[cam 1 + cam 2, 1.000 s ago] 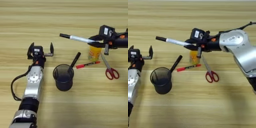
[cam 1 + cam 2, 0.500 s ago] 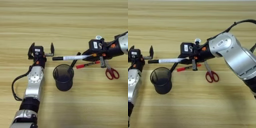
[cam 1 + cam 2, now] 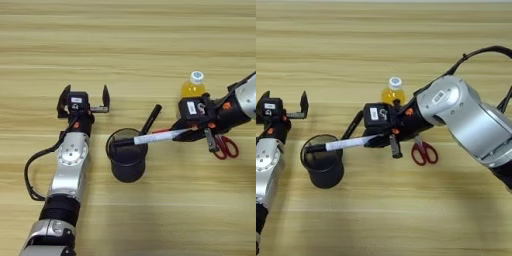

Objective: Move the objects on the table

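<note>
My right end effector [image 3: 387,136] is gripping the marker [image 3: 348,144] near-horizontal, black cap leftward right over the mesh cup [image 3: 322,167].

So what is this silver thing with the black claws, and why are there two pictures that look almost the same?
It is a robot with two arms, and each arm ends in a gripper with two black fingers. The two pictures come from the two eyes of a camera on its head, looking down at a wooden table, so they show one scene.

The right gripper is shut on a grey-white marker and holds its black-capped end over the black mesh cup. The left gripper is held open above the table, doing nothing.

Also on the table are a small bottle of orange juice, red-handled scissors and a thin red pen, mostly hidden. A black pen lies beside the cup.
</note>
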